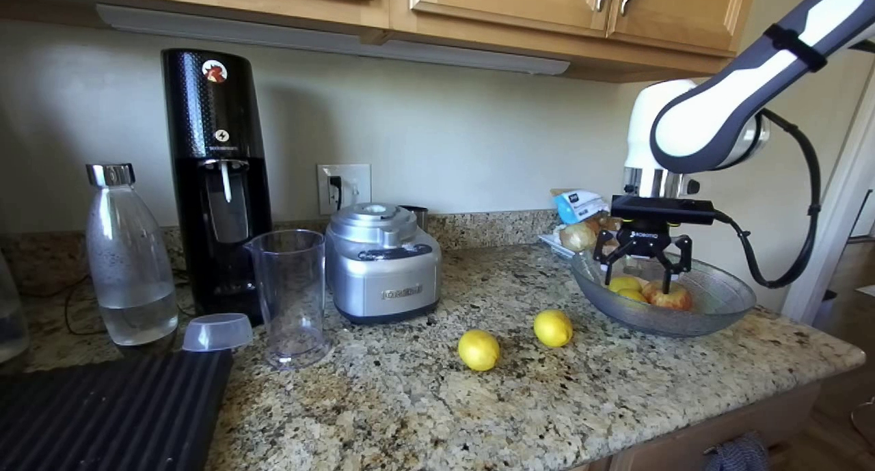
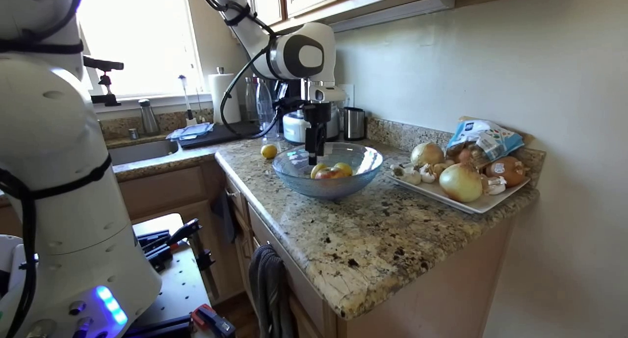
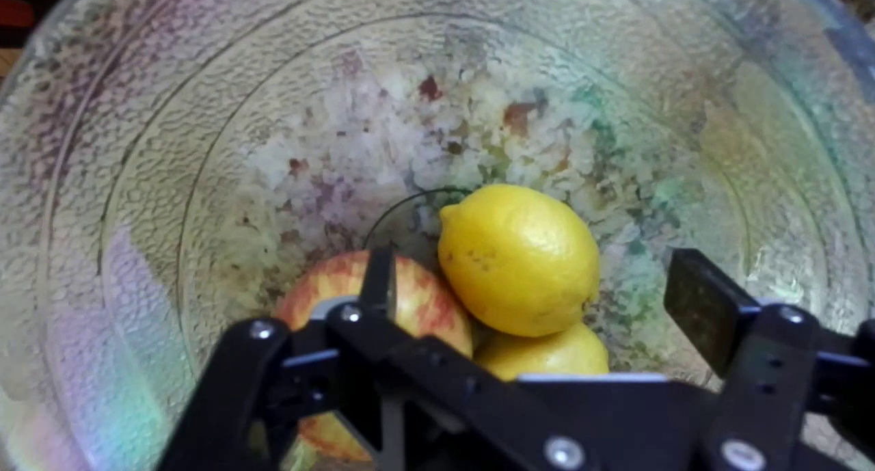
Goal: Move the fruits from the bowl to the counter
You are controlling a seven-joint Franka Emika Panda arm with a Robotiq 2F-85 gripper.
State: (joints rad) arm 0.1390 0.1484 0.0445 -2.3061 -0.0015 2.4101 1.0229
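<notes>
While the robot arm [image 1: 718, 119] hangs over the glass bowl [image 1: 649, 323], its gripper [image 1: 637, 283] has 2 fingers [image 3: 704, 307] spread wide apart. In the wrist view, the bowl holds a red and yellow apple [image 3: 427, 297] on the left, a far lemon [image 3: 517, 259] close beside it, and a near lemon [image 3: 547, 353] that is partly hidden. The left finger covers part of the apple, and I cannot tell if they touch. The right finger is to the right of both lemons, with a gap between. In an exterior view, a left lemon [image 1: 478, 350] and a right lemon [image 1: 553, 328] lie apart on the counter [image 1: 383, 416], both to the left of the bowl. Past them, farther left, stand a silver food machine [image 1: 384, 273], a clear jug [image 1: 290, 300], a tall black drink machine [image 1: 212, 112] and a bottle [image 1: 130, 273] with some water in it. A black mat [image 1: 109, 409] lies at the near left. In an exterior view, a white plate [image 2: 493, 199] sits to the right of the bowl. It holds onions [image 2: 461, 182] and garlic [image 2: 411, 175], and a blue and white bag [image 2: 485, 139] is at its far side.
</notes>
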